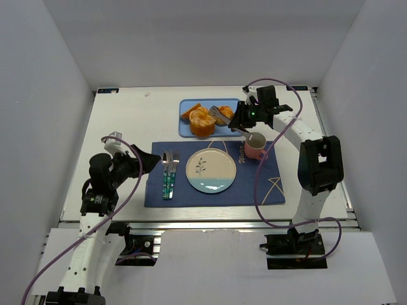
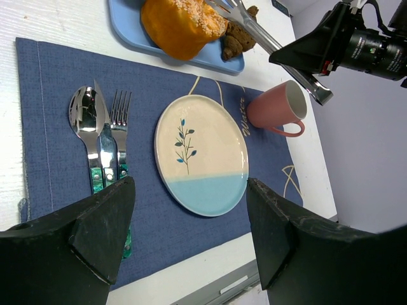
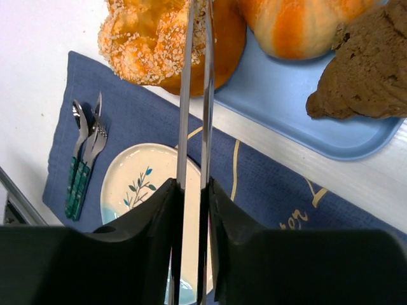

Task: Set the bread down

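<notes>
The bread point(image 1: 202, 122) is a large golden-orange bun with a crumbly pale top, at the near left of the blue tray point(image 1: 184, 129). It also shows in the left wrist view point(image 2: 181, 22) and the right wrist view point(image 3: 152, 44). My right gripper point(image 1: 245, 117) point(image 3: 193, 190) is shut on metal tongs point(image 3: 184, 101) point(image 1: 222, 116). The tongs' two arms are squeezed close together and run over the bread's right side, with a slotted tip in view. My left gripper point(image 2: 191, 183) point(image 1: 149, 164) hangs open and empty at the placemat's left edge.
A cream and blue plate point(image 1: 210, 170) lies mid-placemat point(image 1: 261, 187), with cutlery point(image 1: 169, 175) to its left and a pink mug point(image 1: 255, 147) to its right, under the right arm. A smaller orange bun point(image 3: 299, 25) and a brown pastry point(image 3: 365, 76) share the tray.
</notes>
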